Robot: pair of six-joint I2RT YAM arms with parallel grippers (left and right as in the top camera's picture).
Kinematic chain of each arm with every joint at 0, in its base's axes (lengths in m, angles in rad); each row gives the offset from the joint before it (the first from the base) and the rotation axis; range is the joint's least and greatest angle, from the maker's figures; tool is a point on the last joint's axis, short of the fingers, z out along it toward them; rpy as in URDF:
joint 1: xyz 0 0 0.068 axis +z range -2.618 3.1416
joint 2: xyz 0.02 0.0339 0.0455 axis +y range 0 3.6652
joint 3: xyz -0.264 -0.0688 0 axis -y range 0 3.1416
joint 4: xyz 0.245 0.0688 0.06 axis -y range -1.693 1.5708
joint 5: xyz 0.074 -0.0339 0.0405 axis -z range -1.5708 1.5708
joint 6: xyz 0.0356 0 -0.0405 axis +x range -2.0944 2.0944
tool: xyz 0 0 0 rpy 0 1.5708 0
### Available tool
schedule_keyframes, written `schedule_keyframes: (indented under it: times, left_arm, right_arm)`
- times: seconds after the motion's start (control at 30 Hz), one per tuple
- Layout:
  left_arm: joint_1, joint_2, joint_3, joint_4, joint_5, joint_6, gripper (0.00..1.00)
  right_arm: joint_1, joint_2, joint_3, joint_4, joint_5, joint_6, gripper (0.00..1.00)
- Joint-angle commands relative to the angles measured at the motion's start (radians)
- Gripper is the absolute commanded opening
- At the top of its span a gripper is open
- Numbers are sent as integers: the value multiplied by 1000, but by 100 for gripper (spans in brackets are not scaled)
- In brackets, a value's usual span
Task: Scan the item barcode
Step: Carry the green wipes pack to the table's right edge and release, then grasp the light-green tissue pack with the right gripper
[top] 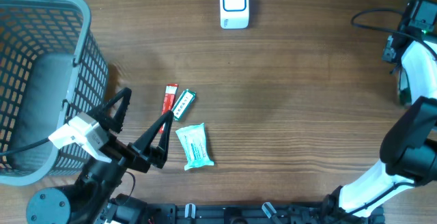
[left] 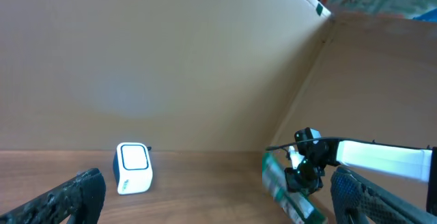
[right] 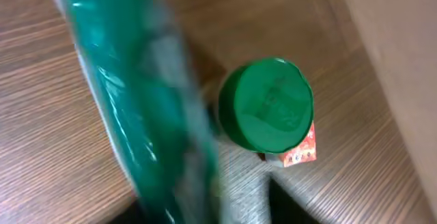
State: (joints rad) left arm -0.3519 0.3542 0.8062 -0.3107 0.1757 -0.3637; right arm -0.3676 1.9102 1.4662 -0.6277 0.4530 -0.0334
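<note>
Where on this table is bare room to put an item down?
The bare wood between the scanner, the right arm and the teal packet is free. Front left is crowded: red packet and green packet lie beside it, by the basket.

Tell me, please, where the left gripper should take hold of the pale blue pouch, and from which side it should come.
Probably across its narrow width, near the middle, coming down from above. The pale blue pouch lies flat on the table, so its faces offer no hold, while both long edges appear free. The left gripper is open, high above the table.
</note>
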Motion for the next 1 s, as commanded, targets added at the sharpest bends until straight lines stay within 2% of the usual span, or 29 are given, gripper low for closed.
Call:
schedule_keyframes:
  times: [0.0,0.07,0.13,0.23,0.3,0.4,0.43,0.5,0.63,0.77,0.9,0.97]
  left_arm:
    - [-4,-4,5,-3,-13,16,100]
    - [-4,-4,16,-2,-21,21,99]
    - [-4,-3,35,-1,-43,46,100]
    - [-4,-3,114,-2,-73,116,100]
    - [-4,-3,196,-24,-79,156,99]
    - [-4,-3,292,-146,-151,155,99]
    - [-4,-3,307,-182,-171,155,99]
    - [-4,-3,336,-258,-213,155,100]
    - [-4,-3,347,-330,-301,155,100]
    - [-4,-3,347,-336,-330,147,100]
    - [-4,-3,347,-342,-330,147,100]
    - [-4,-3,347,-349,-330,135,100]
  right_arm:
    - [-27,-22,46,-34,-183,77,100]
    - [-15,-104,89,-85,-560,80,100]
    - [11,-173,90,-122,-785,118,100]
    - [98,-199,87,-241,-993,269,100]
    - [202,-189,34,-240,-1101,374,100]
    - [409,-170,-72,-221,-1105,680,100]
    - [475,-165,-97,-217,-1105,725,100]
    - [616,-148,-135,-213,-1065,689,93]
    - [910,-135,-209,-251,-991,539,92]
    - [1130,-134,-382,-35,-1003,566,93]
    - [1200,-133,-425,117,-972,584,93]
    - [1212,-114,-426,132,-950,587,91]
